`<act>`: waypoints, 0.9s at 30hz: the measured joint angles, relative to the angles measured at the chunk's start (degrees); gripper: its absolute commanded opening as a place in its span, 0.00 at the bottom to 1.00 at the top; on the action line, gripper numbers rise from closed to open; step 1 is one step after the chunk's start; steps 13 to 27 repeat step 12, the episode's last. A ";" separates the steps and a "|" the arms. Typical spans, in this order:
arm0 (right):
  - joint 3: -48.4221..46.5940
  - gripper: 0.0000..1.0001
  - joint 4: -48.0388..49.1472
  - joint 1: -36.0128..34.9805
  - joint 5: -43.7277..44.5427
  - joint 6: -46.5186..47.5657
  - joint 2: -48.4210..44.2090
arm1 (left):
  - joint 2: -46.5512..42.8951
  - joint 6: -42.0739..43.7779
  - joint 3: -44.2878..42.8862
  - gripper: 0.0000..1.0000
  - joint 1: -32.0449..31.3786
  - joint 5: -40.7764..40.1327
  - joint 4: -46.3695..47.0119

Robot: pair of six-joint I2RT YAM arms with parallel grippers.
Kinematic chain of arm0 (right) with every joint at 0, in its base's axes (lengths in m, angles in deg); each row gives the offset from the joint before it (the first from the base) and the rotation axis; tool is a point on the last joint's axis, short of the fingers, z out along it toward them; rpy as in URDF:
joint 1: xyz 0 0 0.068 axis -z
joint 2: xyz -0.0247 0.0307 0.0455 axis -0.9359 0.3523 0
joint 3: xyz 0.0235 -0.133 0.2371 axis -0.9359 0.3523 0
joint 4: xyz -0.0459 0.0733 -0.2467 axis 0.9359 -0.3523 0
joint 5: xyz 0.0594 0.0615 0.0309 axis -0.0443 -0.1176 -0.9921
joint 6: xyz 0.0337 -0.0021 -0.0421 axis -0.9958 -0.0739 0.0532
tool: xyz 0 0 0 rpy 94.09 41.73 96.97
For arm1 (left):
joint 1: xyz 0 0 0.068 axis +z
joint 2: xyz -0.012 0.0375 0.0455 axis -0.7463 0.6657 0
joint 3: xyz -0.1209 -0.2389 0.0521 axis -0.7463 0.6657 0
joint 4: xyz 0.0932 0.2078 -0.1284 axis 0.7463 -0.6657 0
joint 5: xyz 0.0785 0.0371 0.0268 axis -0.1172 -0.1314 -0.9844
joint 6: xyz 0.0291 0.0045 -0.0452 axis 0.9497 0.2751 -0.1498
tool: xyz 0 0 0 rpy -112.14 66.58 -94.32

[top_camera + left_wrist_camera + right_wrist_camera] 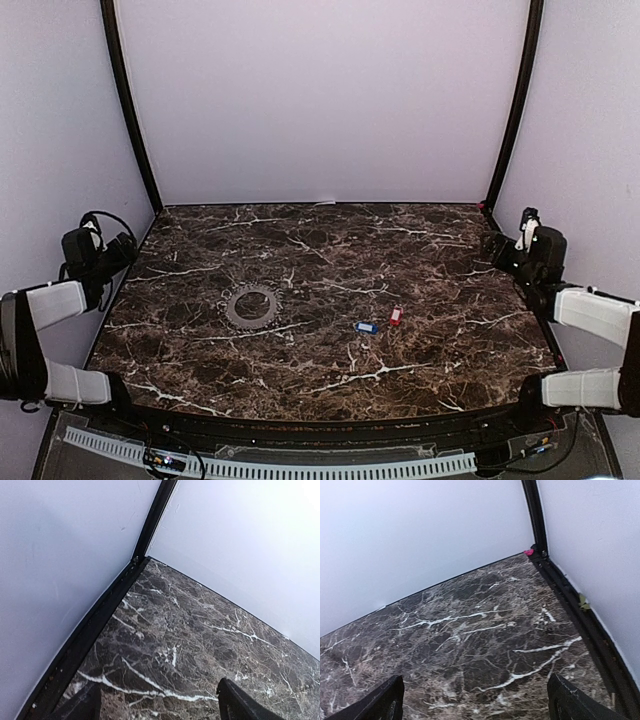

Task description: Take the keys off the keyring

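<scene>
In the top view the grey toothed keyring [250, 306] lies flat on the dark marble table [330, 250], left of centre. The blue-headed key [367, 327] and the red-headed key [396, 316] lie loose on the table right of centre, apart from the ring. My left gripper [122, 250] is at the table's left edge, far from the ring, open and empty; its fingertips [240, 702] frame bare marble. My right gripper [497, 250] is at the right edge, open and empty; its fingertips [570, 700] frame bare marble. Neither wrist view shows the ring or keys.
White walls and black corner posts [130, 110] enclose the table on three sides. A small pink scrap [528, 552] sits in the far right corner. A white slotted strip [270, 465] runs along the near edge.
</scene>
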 measured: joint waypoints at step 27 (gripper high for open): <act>15.17 0.98 28.44 0.02 10.88 10.40 4.20 | 3.89 11.85 16.70 0.92 -6.19 3.30 26.12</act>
